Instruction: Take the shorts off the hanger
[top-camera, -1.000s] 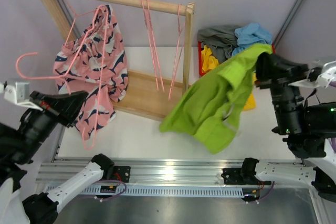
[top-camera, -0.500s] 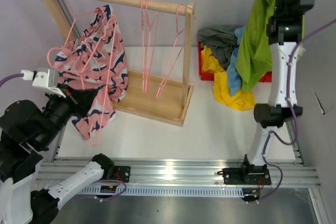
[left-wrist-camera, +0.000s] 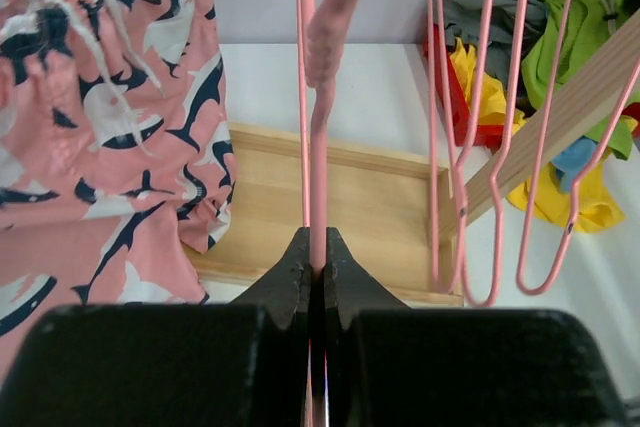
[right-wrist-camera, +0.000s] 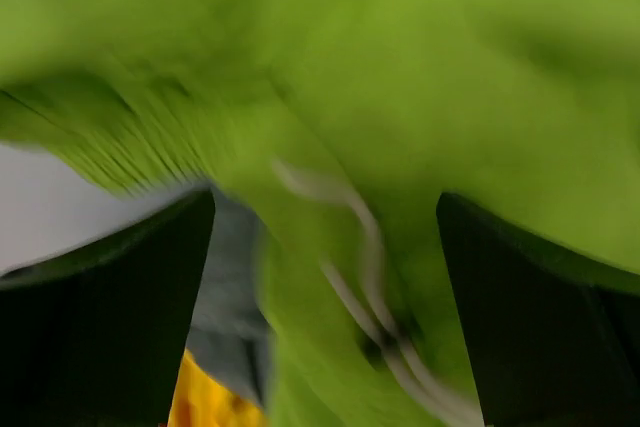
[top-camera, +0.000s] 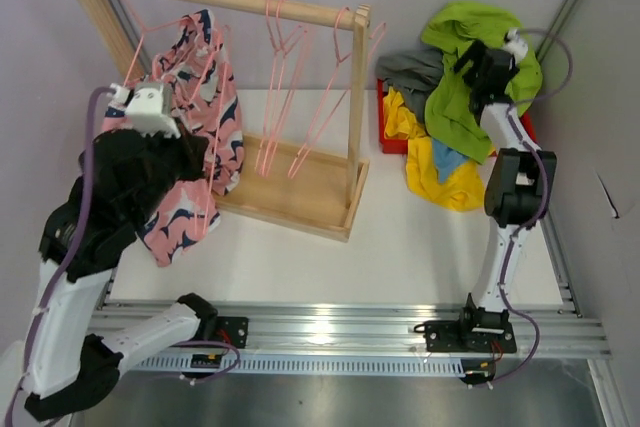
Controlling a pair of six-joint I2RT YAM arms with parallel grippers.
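The left claw [left-wrist-camera: 317, 247] was pressed together on the thin wire of a pink hanger [left-wrist-camera: 318, 137]. Just left of it hung the pink shorts [left-wrist-camera: 90, 137], soft and printed with navy-and-white shapes, on the wooden rack [top-camera: 300, 192]. The right claw [right-wrist-camera: 320, 287] stood spread, with the rumpled green shorts [top-camera: 470, 27] in front of it. Below lay yellow shorts [top-camera: 440, 182], grey shorts [top-camera: 410, 67] and blue shorts [top-camera: 445, 155], heaped at the red bin [top-camera: 382, 117].
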